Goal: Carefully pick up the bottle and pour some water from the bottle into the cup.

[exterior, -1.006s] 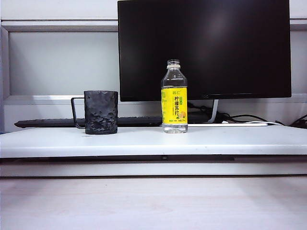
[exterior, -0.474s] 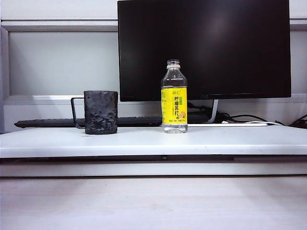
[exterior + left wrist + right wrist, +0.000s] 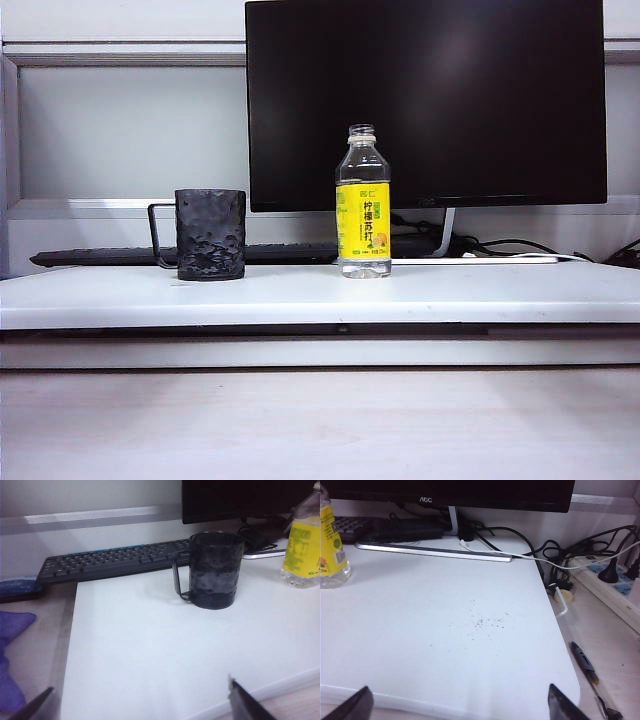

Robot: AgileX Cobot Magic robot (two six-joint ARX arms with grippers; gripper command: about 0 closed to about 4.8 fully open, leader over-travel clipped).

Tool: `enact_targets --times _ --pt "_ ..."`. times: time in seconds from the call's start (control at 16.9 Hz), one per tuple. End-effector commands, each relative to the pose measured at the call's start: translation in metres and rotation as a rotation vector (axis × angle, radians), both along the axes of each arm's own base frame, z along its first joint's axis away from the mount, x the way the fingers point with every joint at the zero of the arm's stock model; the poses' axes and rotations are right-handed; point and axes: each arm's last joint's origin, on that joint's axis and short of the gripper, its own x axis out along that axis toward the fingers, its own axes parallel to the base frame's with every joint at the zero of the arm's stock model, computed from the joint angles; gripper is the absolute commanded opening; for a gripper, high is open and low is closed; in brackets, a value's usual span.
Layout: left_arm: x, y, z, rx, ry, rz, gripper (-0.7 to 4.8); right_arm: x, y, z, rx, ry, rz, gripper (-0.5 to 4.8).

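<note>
A clear bottle (image 3: 363,205) with a yellow label and no cap stands upright on the white board (image 3: 320,295), in front of the monitor. Water shows through its clear base. The dark dimpled cup (image 3: 210,234) stands to its left, its thin handle pointing left. In the left wrist view the cup (image 3: 216,570) is ahead and the bottle (image 3: 302,545) is at the frame's edge. My left gripper (image 3: 142,702) is open over the board's near edge, well short of the cup. My right gripper (image 3: 460,705) is open and empty, with the bottle (image 3: 331,542) far off to one side. Neither gripper shows in the exterior view.
A black monitor (image 3: 425,100) stands behind the bottle, with a black keyboard (image 3: 115,560) behind the cup. A purple cloth (image 3: 12,645) lies off the board beside the left gripper. Cables and a power strip (image 3: 607,572) and a pen (image 3: 587,670) lie beside the board near the right gripper.
</note>
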Motion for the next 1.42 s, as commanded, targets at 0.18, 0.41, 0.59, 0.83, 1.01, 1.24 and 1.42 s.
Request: enact_targets --times 0.18,0.41,0.59,0.83,1.01,1.24,1.42 --pt "0.0 0.0002 0.0013 -0.002 -0.013 0.004 4.79 -0.0002 -0.0001 0.0035 0.002 -0.023 -0.002 4.62" --pt "0.0007 0.0035 0.0022 0.0 -0.022 0.121 4.79 -0.0003 0.0001 0.0034 0.003 -0.022 0.003 4.62" --pt "0.0007 0.0035 0.0043 0.001 -0.044 0.119 4.79 -0.0001 -0.0008 0.0066 0.004 -0.054 -0.027 3.76" --pt "0.0006 0.0031 0.0045 0.002 -0.046 0.107 0.37 -0.0001 -0.0007 0.0065 0.004 -0.054 -0.024 -0.04" --pt "0.0006 0.0032 0.0057 0.003 -0.058 0.11 -0.05 -0.0001 -0.0014 0.0065 0.003 -0.053 -0.047 -0.05" --pt "0.0007 0.0051 0.0084 0.003 -0.087 0.174 -0.05 -0.0001 -0.0028 0.0065 0.001 -0.054 -0.093 -0.05" --pt "0.0007 0.0062 0.0079 0.006 -0.082 0.213 -0.05 -0.0001 -0.0027 0.0064 0.001 -0.053 -0.092 -0.04"
